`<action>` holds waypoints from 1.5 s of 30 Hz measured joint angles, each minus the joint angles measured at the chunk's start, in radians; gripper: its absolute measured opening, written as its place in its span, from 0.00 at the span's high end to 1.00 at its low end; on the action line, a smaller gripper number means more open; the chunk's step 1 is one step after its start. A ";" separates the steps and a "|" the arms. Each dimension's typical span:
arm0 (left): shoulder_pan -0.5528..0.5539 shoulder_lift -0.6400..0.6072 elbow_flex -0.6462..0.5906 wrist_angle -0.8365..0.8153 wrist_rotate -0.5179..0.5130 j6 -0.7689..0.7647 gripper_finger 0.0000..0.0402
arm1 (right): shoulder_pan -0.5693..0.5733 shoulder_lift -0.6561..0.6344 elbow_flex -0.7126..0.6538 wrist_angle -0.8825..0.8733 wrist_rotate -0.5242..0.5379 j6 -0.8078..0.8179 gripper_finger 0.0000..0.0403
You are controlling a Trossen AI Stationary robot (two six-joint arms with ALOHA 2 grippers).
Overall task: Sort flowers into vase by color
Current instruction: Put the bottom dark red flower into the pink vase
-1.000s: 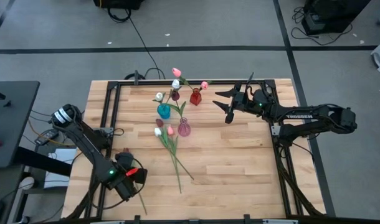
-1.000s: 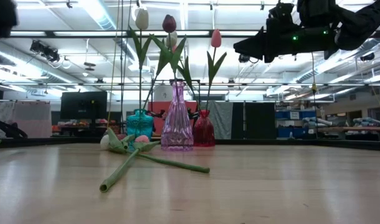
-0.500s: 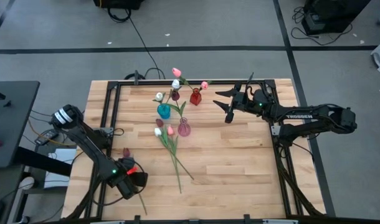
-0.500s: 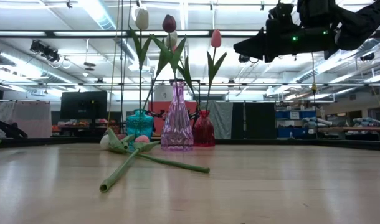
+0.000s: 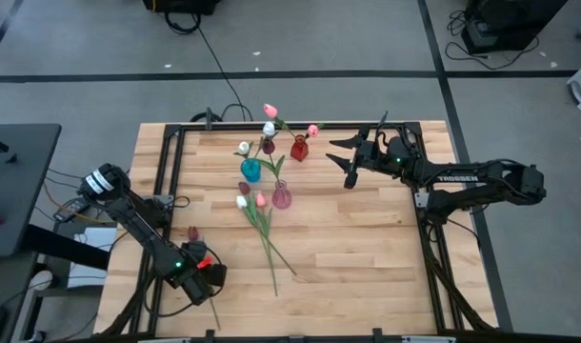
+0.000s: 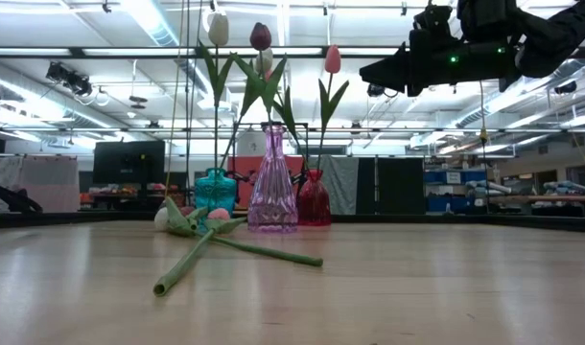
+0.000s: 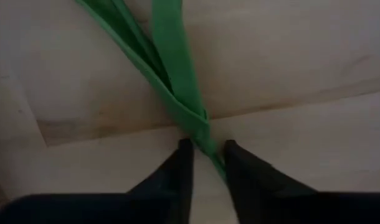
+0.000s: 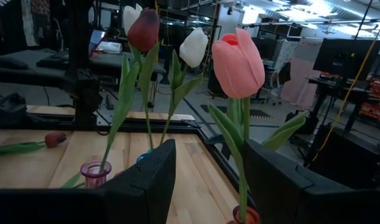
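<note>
Three vases near worktop (image 5: pixel 367 248) far edge: teal vase (image 5: pixel 250 171), purple vase (image 5: pixel 282 197), red vase (image 5: pixel 299 149). Five tulips stood in vases. Three loose tulips (image 5: pixel 257 214) lay beside purple vase. One dark red tulip (image 5: pixel 192 233) lay at near left corner, left gripper (image 7: pixel 207 152) jaws straddling its stem, grip unclear. Right gripper (image 5: pixel 350 162) hovered beside red vase, jaws apart, empty.

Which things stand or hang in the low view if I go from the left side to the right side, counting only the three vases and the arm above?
Teal vase → purple vase → red vase → right gripper, hanging high above the table.
</note>
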 joint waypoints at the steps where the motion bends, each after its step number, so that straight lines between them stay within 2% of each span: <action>1: 0.000 0.001 0.000 -0.001 0.007 0.000 0.82 | 0.000 0.000 0.000 0.000 0.000 0.000 0.52; 4: -0.001 0.001 0.000 -0.001 0.019 0.014 0.95 | 0.000 0.000 0.000 0.000 0.000 0.000 0.52; 11: 0.000 -0.003 0.011 -0.026 0.029 0.081 0.99 | 0.000 0.000 0.000 0.000 0.000 0.000 0.52; 15: 0.015 -0.025 0.073 -0.205 0.061 0.169 0.99 | 0.000 0.000 0.000 0.000 0.000 0.000 0.52; 19: 0.034 -0.043 0.188 -0.390 0.071 0.300 1.00 | 0.000 0.000 0.000 0.001 0.000 -0.001 0.52; 23: 0.049 -0.044 0.300 -0.549 0.010 0.394 1.00 | 0.000 -0.002 0.000 0.001 0.000 -0.002 0.52; 26: 0.058 -0.045 0.364 -0.616 -0.113 0.444 1.00 | 0.000 -0.002 0.000 0.000 0.000 -0.005 0.52; 32: 0.087 -0.045 0.473 -0.617 -0.476 0.587 1.00 | -0.004 -0.002 0.000 -0.006 0.000 -0.005 0.52; 37: 0.155 -0.046 0.488 -0.572 -0.652 0.773 1.00 | -0.004 -0.002 0.000 -0.025 -0.045 0.003 0.52; 41: 0.230 -0.043 0.488 -0.454 -0.846 1.053 1.00 | -0.004 -0.002 0.000 -0.047 -0.056 0.013 0.52; 45: 0.303 -0.043 0.488 -0.251 -1.056 1.450 1.00 | -0.004 -0.002 0.000 -0.086 -0.056 0.031 0.52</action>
